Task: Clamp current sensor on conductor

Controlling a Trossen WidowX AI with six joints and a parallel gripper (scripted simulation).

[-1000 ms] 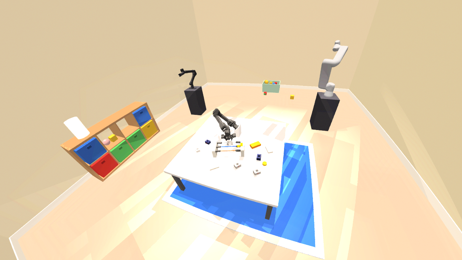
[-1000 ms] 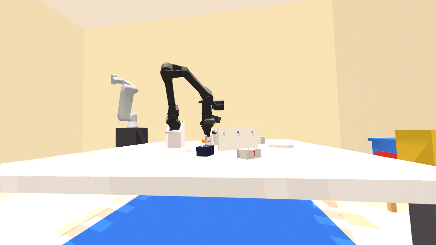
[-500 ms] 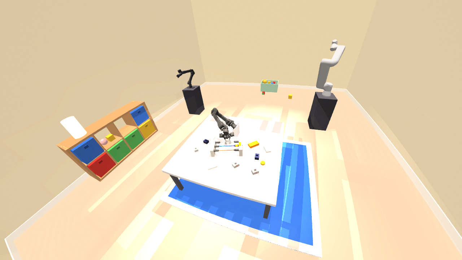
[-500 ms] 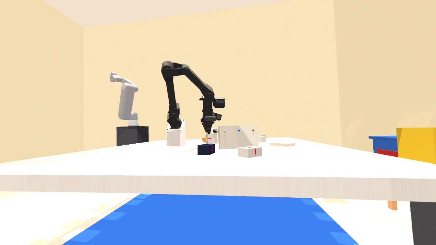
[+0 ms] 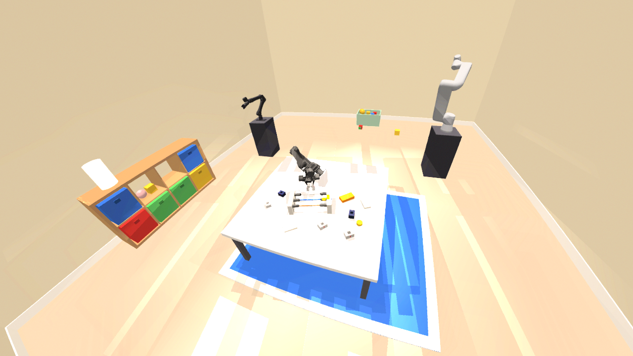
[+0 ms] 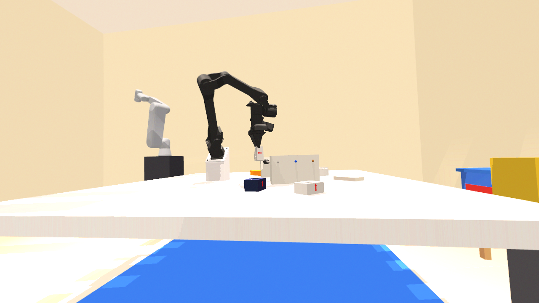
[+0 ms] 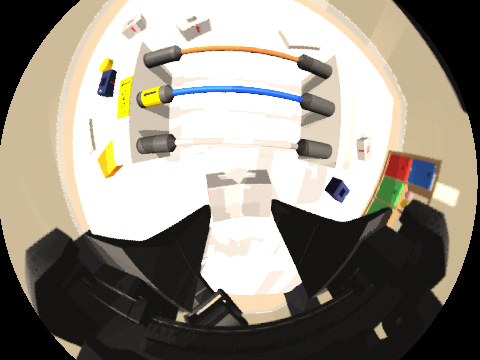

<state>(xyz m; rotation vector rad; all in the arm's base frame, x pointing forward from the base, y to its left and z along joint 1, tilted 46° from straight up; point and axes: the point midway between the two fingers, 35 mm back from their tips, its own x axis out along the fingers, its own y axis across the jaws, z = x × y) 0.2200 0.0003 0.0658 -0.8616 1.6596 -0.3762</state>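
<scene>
My gripper is shut on the open white current sensor, holding it above the table. The sensor's two jaws face away from the palm in the wrist view; its red arrow shows in the exterior view, pointing left. The rack holds white, blue and orange conductors. In the wrist view, a yellow LOAD tag stands by the left end of the blue conductor, which has a yellow sleeve. The sensor is beside the white conductor, on the arm's side, and around none.
Dark blue blocks and white sensor-like blocks lie around the rack. An orange-yellow block and a yellow disc are on the LOAD side. The rack's end walls stand upright.
</scene>
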